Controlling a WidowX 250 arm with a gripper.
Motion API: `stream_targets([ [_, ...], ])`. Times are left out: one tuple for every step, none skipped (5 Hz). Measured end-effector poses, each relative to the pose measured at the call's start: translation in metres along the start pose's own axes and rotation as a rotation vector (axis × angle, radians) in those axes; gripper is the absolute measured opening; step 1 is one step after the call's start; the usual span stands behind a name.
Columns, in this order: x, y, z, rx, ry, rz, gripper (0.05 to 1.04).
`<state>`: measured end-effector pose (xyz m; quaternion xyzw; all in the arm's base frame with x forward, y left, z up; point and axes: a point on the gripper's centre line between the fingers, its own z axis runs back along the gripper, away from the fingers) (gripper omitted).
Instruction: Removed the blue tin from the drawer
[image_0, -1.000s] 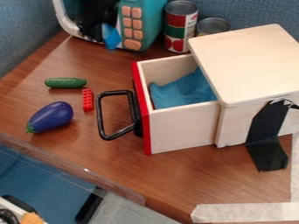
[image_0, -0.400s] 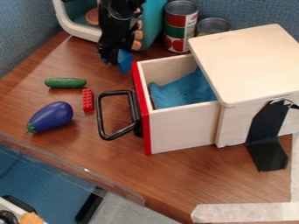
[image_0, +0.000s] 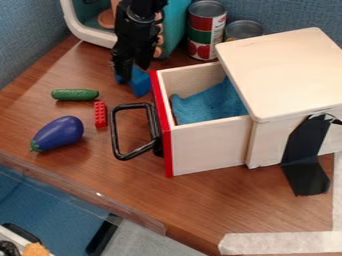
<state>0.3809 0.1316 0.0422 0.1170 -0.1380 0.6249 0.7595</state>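
A: What's biggest around the gripper (image_0: 125, 75)?

B: The brown wooden table (image_0: 200, 200), which spreads below it and well out toward the camera. Next comes the pale wooden box (image_0: 284, 70), to the view's right of the gripper. Its drawer (image_0: 207, 150) is pulled out toward the gripper, with the red front (image_0: 168, 155) nearest to it.

A: And behind the gripper?

B: A teal toy (image_0: 175, 25) with a white rim and orange buttons. Back on the right, near the box, stand a tall can (image_0: 206, 30) with a red, green and white label and a shorter can (image_0: 244, 29).

A: What's in the drawer?

B: A blue cloth (image_0: 212, 105), to the gripper's right and a bit nearer the camera. The black handle (image_0: 115, 132) sticks out from the red front, nearer the camera than the gripper.

A: Smaller things?

B: The purple eggplant (image_0: 59, 134) lies down and left of the gripper. The green cucumber (image_0: 75, 94) is closer, also down-left. Then there's the blue tin (image_0: 139, 81), outside the drawer, right at the gripper's lower end; blue shows on both sides of it. Smallest is the red brick (image_0: 100, 114), between the cucumber and the handle.

A: Is the gripper wide, narrow or holding the tin?

B: I can't tell.
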Motion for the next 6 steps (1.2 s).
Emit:
stream_targets([
  [-0.002,0.000,0.000,-0.001,-0.016,-0.021,1.011],
  [0.001,0.005,0.019,-0.043,-0.045,-0.035,1.007],
  [0.005,0.015,0.051,-0.099,-0.049,-0.038,1.000],
  [0.011,0.034,0.078,-0.122,-0.014,-0.050,1.000],
  [0.016,0.058,0.089,-0.108,0.067,-0.088,1.001],
  [0.020,0.086,0.093,-0.111,0.154,-0.133,1.000],
])
